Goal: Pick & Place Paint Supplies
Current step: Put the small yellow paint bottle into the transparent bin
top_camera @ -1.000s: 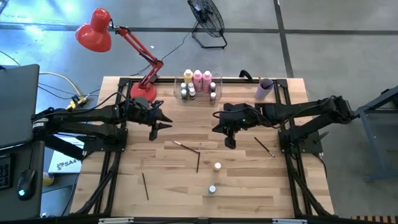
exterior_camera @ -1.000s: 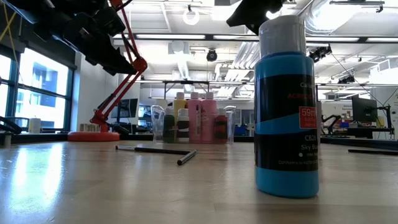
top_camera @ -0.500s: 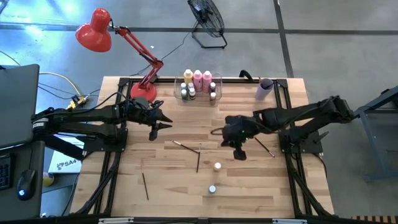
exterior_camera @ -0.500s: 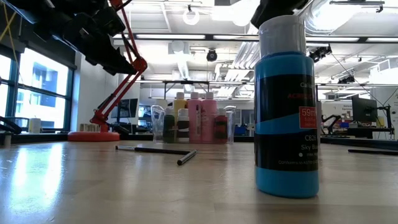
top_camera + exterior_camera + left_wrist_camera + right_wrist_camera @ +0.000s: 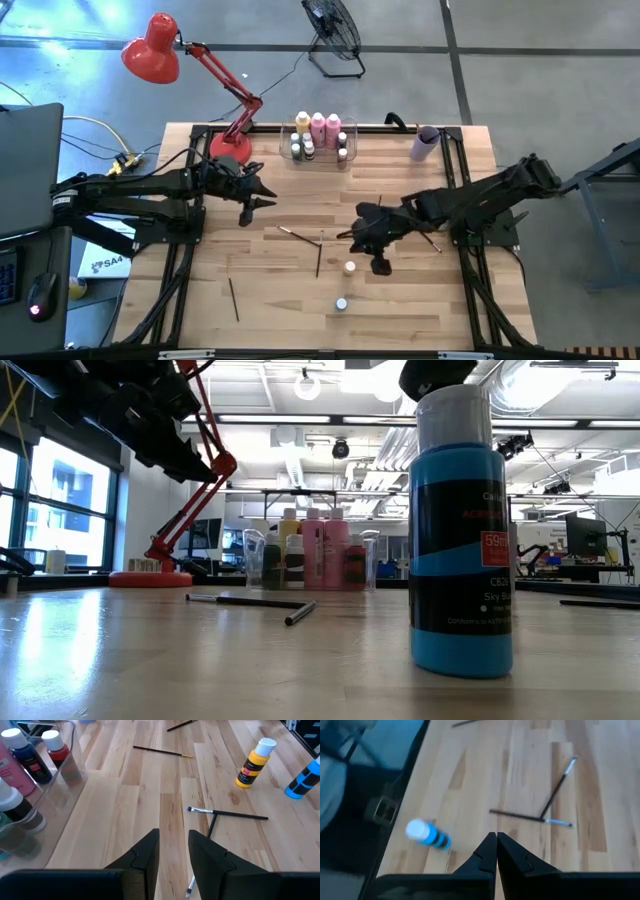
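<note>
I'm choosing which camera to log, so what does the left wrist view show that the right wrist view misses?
Left wrist only: the clear bin holding bottles, and a small yellow bottle standing on the table. Right wrist only: the table edge with floor beyond, past the shut right tool. Both share the blue bottle and the two crossed brushes.

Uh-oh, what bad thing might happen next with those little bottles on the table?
1. The right pincer is shut, still well above the yellow bottle. Coming down like that, it might knock it over instead of grabbing it.
2. The blue bottle stands loose nearby and could get bumped and roll.
3. Two crossed brushes lie close by; a sweeping arm might scatter them.
</note>
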{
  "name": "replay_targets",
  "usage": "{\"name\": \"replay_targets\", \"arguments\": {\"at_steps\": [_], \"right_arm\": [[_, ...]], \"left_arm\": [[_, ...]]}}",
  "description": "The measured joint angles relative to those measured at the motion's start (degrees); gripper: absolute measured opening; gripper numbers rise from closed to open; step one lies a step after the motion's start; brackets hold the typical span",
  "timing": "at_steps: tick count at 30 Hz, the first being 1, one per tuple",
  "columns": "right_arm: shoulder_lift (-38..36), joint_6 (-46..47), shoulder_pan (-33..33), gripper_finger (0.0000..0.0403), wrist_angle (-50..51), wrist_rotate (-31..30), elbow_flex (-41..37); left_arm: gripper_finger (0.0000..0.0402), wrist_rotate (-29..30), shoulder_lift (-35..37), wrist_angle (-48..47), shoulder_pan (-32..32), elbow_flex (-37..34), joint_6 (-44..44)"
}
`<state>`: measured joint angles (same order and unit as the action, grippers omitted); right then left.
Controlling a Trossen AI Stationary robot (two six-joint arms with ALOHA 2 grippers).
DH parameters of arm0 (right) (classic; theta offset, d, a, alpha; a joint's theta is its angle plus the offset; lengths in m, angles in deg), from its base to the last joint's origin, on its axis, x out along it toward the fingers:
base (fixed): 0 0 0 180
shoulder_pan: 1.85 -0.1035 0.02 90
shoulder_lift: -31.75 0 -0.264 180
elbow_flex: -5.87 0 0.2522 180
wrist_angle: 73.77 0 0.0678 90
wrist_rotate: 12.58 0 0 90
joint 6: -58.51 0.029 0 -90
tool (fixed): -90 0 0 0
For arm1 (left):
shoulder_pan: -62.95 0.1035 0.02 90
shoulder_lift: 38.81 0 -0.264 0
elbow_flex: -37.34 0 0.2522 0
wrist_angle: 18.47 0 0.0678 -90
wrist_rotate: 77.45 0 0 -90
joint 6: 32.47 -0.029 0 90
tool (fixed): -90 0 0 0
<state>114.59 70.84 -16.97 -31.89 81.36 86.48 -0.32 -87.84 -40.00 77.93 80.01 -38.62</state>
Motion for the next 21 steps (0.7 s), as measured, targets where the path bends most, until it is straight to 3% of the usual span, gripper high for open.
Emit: {"name": "replay_targets", "arguments": {"at_steps": [5, 14, 21], "right_arm": [[3.06, 3.69, -0.44, 0.0024, -0.55, -0.32, 0.00], [7.00, 2.61, -2.23, 0.0123, 1.51, -2.03, 0.00], [7.07, 2.89, -4.15, 0.0172, 1.14, -4.18, 0.00]], "left_arm": [[0.0102, 0.00, -0.01, -0.14, 0.00, 0.00, 0.17], [0.0102, 0.14, -0.02, -0.27, 0.00, 0.00, 0.39], [0.0102, 0.39, -0.02, -0.15, 0.00, 0.00, 0.33]]}}
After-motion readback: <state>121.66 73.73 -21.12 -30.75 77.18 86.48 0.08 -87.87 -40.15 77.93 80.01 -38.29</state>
